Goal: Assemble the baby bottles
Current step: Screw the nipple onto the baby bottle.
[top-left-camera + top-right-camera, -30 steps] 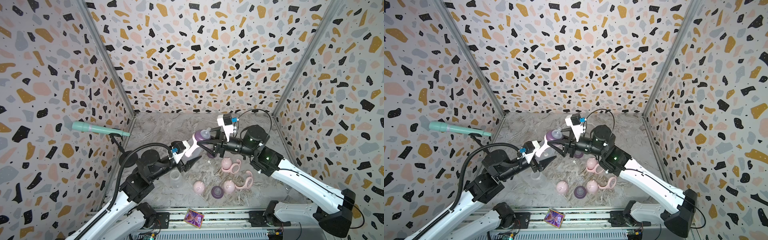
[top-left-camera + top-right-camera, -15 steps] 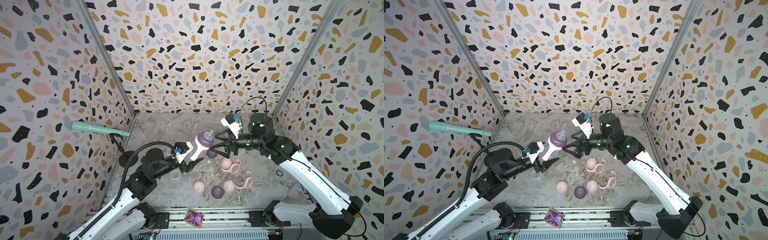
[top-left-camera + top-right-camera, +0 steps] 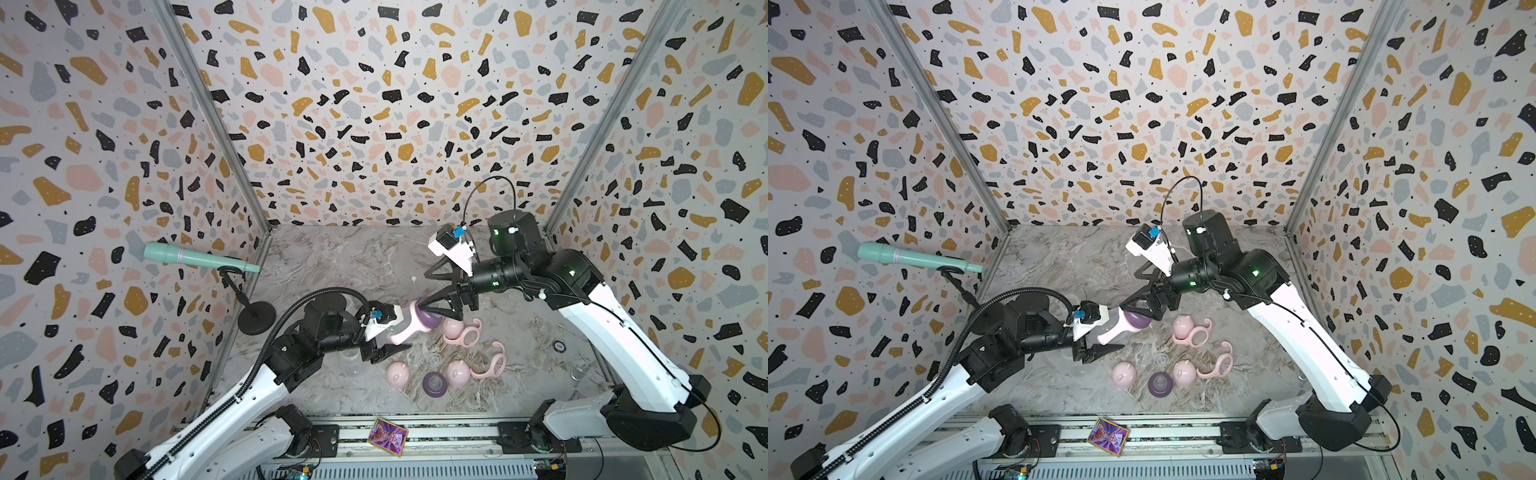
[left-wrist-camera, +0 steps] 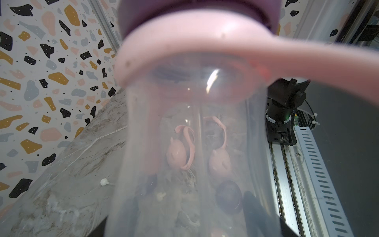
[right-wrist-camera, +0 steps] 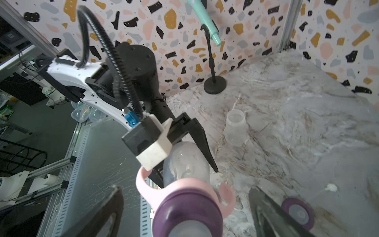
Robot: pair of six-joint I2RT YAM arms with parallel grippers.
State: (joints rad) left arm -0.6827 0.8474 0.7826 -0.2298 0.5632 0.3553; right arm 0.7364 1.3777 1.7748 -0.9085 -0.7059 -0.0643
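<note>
**Item 1. Table** (image 3: 332, 266): marble-patterned top, with terrazzo walls on 3 sides.

**Item 2. Right arm** (image 3: 623, 340): reaches in toward the centre. The right gripper (image 3: 422, 292) has its fingers spread wide, 1 on each side of the held bottle's teat end. The right wrist view shows them clear of it on both sides.

**Item 3. Left arm** (image 3: 249, 386): the left gripper (image 5: 188, 174) is clamped on the clear body of the held bottle.

**Item 4. Microphone** (image 3: 199, 257): teal, on a black stand by the wall on the left arm's side.

**Item 5. Held bottle** (image 3: 399, 332): above the table's centre and tilted, with its teat end toward the right gripper. It carries a pink collar (image 5: 184, 184) and a purple teat ring (image 5: 187, 207).

**Item 6. Standing bottle** (image 5: 235, 127): clear and bare, upright on the table near the left gripper.

**Item 7. Card** (image 3: 388, 434): colourful, lying on the front rail.

**Item 8. 2 loose collars** (image 3: 467, 334), (image 3: 494, 361): pink, lying on the table below the right gripper.

**Item 9. 3 dome caps** (image 3: 397, 374), (image 3: 457, 372), (image 3: 451, 328): pink. 2 of them lie against the loose collars.

**Item 10. Loose teat ring** (image 3: 434, 382): purple, between the 2 front caps.
</note>
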